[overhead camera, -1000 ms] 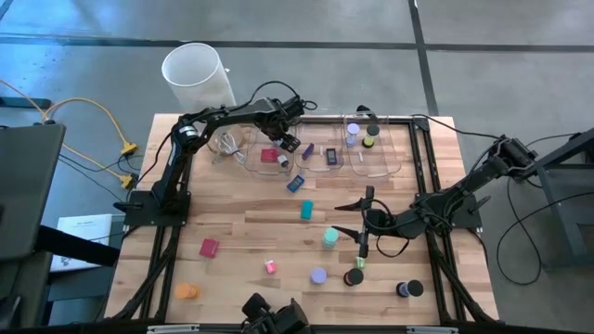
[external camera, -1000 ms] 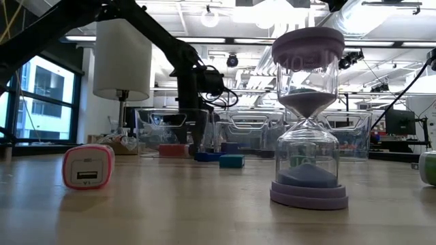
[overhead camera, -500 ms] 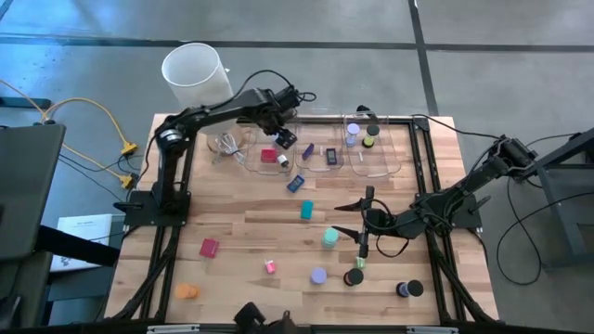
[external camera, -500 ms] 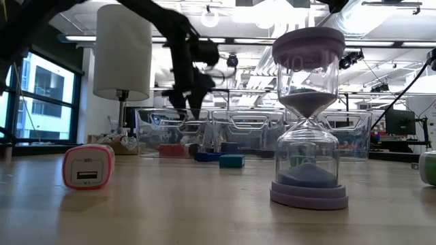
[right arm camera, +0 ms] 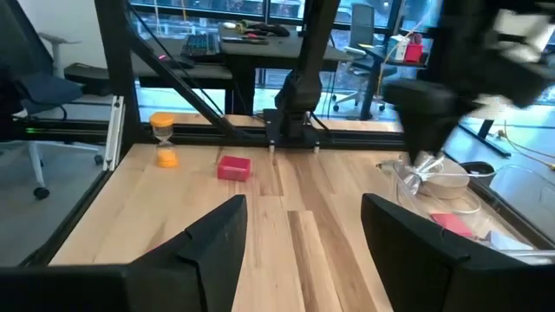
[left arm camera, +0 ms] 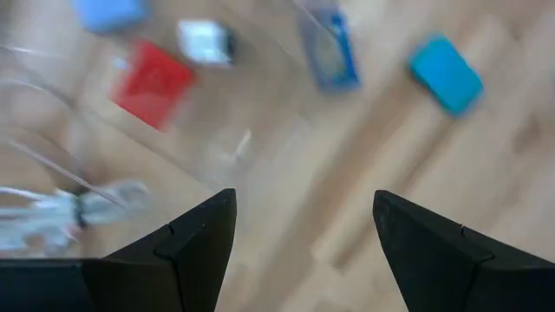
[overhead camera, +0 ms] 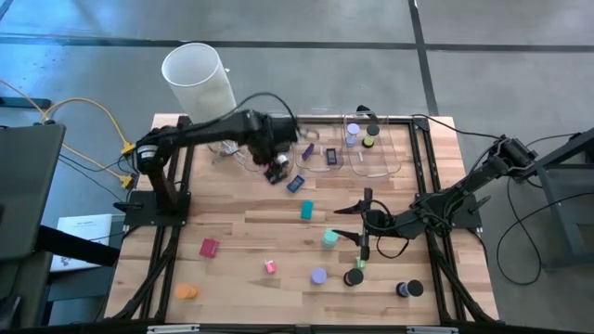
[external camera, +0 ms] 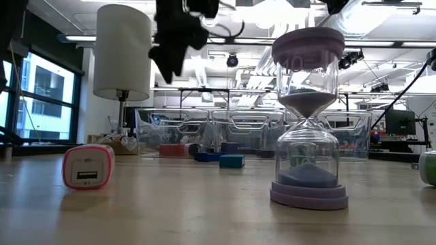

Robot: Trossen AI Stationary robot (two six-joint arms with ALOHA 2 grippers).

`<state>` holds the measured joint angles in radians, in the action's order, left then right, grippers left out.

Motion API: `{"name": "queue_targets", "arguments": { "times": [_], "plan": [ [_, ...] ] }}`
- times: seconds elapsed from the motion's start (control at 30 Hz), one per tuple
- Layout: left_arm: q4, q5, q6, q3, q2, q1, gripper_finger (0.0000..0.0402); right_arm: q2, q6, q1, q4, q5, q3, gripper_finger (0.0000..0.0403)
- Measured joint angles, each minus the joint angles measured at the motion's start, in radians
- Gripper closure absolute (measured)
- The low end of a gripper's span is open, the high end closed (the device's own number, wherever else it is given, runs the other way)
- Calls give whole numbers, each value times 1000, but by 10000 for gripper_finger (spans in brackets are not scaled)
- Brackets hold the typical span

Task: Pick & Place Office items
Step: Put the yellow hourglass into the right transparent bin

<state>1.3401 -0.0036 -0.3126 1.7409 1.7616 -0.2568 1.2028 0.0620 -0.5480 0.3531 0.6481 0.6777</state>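
While raised over the bins (overhead camera: 278, 158), left fingers (left arm camera: 295, 234) open, empty, right fingers (right arm camera: 299, 234) open

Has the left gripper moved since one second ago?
Yes. The left gripper has drawn back from over the clear bins toward the table's front, and in the low view it has risen above them.

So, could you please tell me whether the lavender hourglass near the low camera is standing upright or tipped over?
Upright. The lavender hourglass stands on its round base on the wooden table, its cap level above.
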Motion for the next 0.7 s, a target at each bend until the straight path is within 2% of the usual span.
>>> {"name": "queue_targets", "arguments": {
  "times": [0.2,0.57,0.7],
  "plan": [
    [117,13,-3,-1,0,196,137,0,21,0,0,0,0,185],
    [115,12,-3,-2,3,566,137,0,21,0,0,-1,0,185],
    [115,10,-116,-2,3,684,137,0,21,0,0,-1,0,185]
  ]
}}
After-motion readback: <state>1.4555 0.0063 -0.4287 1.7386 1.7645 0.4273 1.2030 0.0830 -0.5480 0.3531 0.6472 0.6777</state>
